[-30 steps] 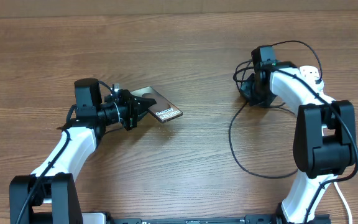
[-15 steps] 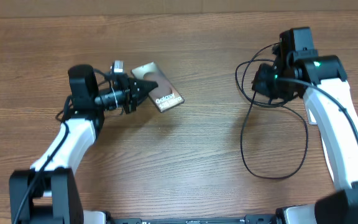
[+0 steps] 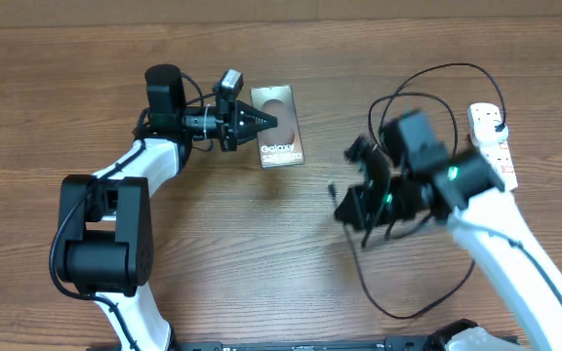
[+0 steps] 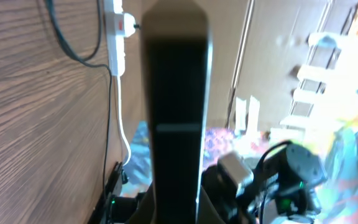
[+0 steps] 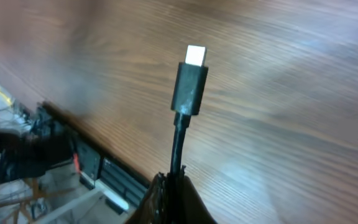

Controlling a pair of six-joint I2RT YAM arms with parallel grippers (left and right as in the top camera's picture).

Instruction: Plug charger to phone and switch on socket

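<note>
On the left, the left pincer [image 3: 266,123] is clamped on the left edge of the phone [image 3: 283,136], which is held face up in the air above the far middle of the counter [image 3: 261,253]. Right of it, the right pincer [image 5: 174,186] is closed on the charger [image 5: 190,87] just behind its connector tip. The socket [image 3: 492,146] lies far right.

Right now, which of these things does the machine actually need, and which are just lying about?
Needed: phone, in the left claw; charger, in the right claw; socket.
Lying about: only blurred room clutter beyond the table.
</note>
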